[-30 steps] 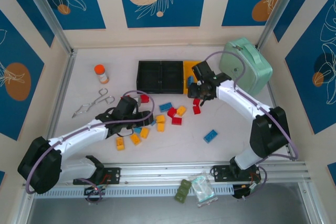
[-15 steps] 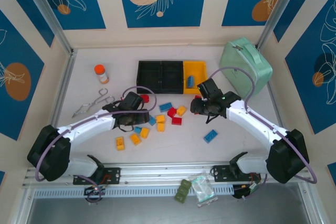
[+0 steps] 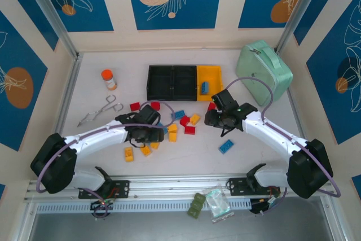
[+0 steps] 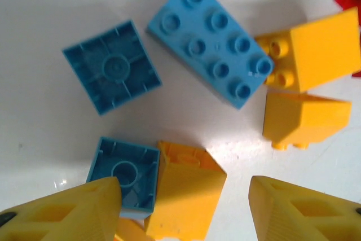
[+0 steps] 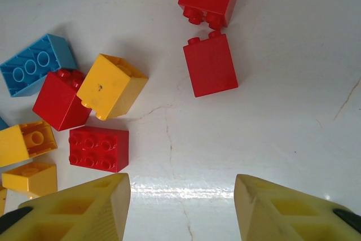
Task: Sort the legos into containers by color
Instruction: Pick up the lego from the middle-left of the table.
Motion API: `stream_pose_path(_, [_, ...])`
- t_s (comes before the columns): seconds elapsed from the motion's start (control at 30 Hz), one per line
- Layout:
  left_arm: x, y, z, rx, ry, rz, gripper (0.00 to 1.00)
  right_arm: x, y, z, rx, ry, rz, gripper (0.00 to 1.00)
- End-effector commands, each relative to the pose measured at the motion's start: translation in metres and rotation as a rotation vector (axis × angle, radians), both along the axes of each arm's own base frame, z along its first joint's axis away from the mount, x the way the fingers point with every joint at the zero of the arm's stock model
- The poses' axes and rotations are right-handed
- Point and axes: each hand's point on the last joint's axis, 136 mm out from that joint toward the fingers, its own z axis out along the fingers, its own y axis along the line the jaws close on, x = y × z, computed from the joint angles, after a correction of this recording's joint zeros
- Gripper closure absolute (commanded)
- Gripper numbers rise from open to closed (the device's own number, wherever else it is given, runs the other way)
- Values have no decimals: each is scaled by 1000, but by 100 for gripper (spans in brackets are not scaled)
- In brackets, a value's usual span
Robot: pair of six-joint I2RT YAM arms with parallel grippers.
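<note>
as left fingers (image 4: 62, 210) hover spread — legos (image 4: 211, 40) beneath

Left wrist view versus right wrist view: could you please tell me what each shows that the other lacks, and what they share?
Left wrist view: an upturned blue brick and a second upturned blue brick, hollow sides up, near a long blue brick; the left end effector is open above a yellow-orange brick. Right wrist view: two red bricks, studs facing each other; the right end effector is open, no brick between its fingers. Shared: the white table, blue and yellow-orange legos.
</note>
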Motion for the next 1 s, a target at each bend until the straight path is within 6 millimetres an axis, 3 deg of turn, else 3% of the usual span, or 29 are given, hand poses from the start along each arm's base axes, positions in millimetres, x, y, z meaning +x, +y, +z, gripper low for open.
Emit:
stream_pose_path(0.0, [-18,2,-1,16,47,2,38,-3,4,-5,23,15,-5,48])
stream_pose_path(0.17, [-21,-7,-11,30,59,-1,38,-5,7,-8,26,18,-5,48])
stream_pose_path(0.47, [-8,-20,-16,68,34,-65,39,-12,4,-13,18,31,-16,48])
stream_pose_path(0.57, [-5,-24,-16,71,37,-79,46,-15,2,-13,18,27,-24,48])
stream_pose_path(0.83, [0,-23,-24,175,48,-118,53,-17,0,-14,18,32,-34,48])
stream_pose_path(0.97, [0,-23,-34,208,63,-137,64,-17,-1,-11,19,24,-34,48])
